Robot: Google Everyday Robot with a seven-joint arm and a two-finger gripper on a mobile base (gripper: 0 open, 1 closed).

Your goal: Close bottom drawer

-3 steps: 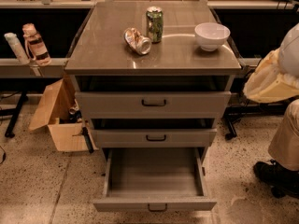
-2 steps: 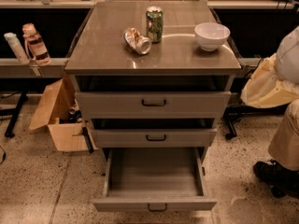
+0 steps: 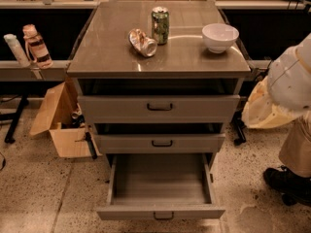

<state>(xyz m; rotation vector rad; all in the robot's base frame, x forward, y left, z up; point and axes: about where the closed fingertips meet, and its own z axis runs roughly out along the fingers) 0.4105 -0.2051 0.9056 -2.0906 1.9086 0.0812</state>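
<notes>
The bottom drawer [image 3: 160, 212] is the lowest of three grey drawers in the cabinet. It is pulled far out, so its plain grey tray [image 3: 160, 178] shows, empty. Its flat front has a small dark bar handle [image 3: 163, 216] at the frame's lower edge. The middle drawer [image 3: 160, 143] and the top drawer [image 3: 159, 108] stand slightly out. My white arm [image 3: 291, 76] comes in at the right edge. My pale gripper [image 3: 285, 183] hangs at the right, well above the floor, to the right of the open drawer and apart from it.
On the cabinet top [image 3: 107, 57] stand a green can [image 3: 160, 25], a crushed can [image 3: 142, 42] and a white bowl [image 3: 220, 36]. An open cardboard box [image 3: 60, 125] sits on the floor at the left. Bottles [image 3: 34, 45] stand on a left shelf.
My white arm has come further into view from the right. The bottom drawer stays pulled out as before.
</notes>
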